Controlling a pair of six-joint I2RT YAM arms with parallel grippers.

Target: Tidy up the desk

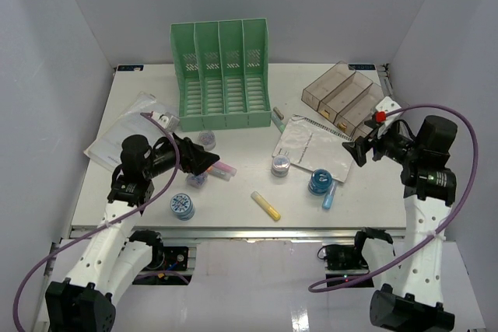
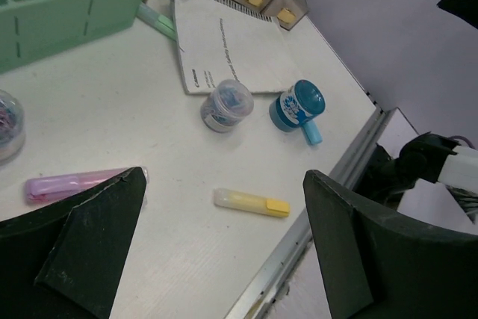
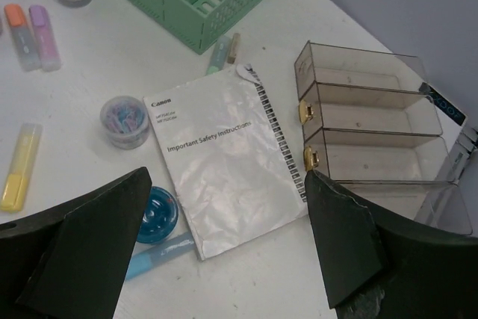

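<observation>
Left end effector [image 1: 206, 162] at nine o'clock, released, jaws wide. Right end effector [image 1: 356, 150] at three, released too. Bench [image 1: 366, 207] spreads beneath both, highlighter [image 1: 265, 205] at six.

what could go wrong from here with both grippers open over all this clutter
The yellow highlighter lies close to the front rail of the desk; a nudge from the left gripper might roll it off.
The blue highlighter lies right beside the blue round container; grabbing one could knock the other.
The safety booklet lies flat below the open right gripper; its fingers may slip or crumple it.
</observation>
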